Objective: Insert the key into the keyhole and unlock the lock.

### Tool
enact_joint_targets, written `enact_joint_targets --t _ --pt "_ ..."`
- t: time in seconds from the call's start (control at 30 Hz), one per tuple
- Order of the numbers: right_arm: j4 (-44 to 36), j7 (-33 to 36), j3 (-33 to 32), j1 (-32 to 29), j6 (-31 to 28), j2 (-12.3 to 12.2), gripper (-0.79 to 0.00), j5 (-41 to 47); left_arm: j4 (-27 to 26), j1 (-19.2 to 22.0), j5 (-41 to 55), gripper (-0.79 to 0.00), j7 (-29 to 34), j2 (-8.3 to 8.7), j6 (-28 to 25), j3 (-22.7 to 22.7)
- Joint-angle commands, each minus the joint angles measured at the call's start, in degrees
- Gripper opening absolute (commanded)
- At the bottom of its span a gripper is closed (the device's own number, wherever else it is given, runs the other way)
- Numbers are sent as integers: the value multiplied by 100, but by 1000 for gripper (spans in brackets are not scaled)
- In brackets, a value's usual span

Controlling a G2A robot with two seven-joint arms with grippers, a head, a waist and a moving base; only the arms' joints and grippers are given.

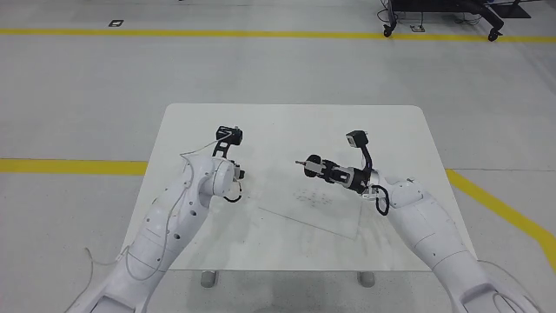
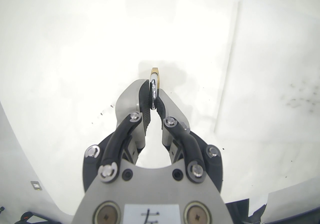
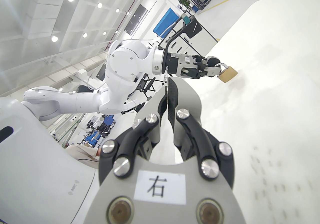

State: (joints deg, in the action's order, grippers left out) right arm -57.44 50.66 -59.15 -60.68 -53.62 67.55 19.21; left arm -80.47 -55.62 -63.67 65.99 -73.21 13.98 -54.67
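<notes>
My left gripper is shut on the silver shackle of a small brass padlock, holding it just above the white table. In the right wrist view that padlock hangs from the left gripper, its brass body pointing away from the fingers. My right gripper is shut on a thin silver key that sticks out past its fingertips toward the padlock. In the top view the right gripper points toward the left gripper over the table's middle, a short gap away.
The white table carries a thin clear sheet with a few dark specks on it. Each arm has open table surface around it. The table's front edge runs beneath both arms.
</notes>
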Motion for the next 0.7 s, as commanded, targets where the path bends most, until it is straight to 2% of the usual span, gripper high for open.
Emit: enact_joint_targets --t 0.0,0.57,0.67 --pt "0 0 0 0 0 0 -785 0 10 -17 70 -785 -13 -5 -32 -26" --pt "0 0 0 0 0 0 -785 0 164 21 76 -785 85 -75 -131 12" --pt "0 0 0 0 0 0 -785 0 165 15 67 -653 64 -86 -112 0"
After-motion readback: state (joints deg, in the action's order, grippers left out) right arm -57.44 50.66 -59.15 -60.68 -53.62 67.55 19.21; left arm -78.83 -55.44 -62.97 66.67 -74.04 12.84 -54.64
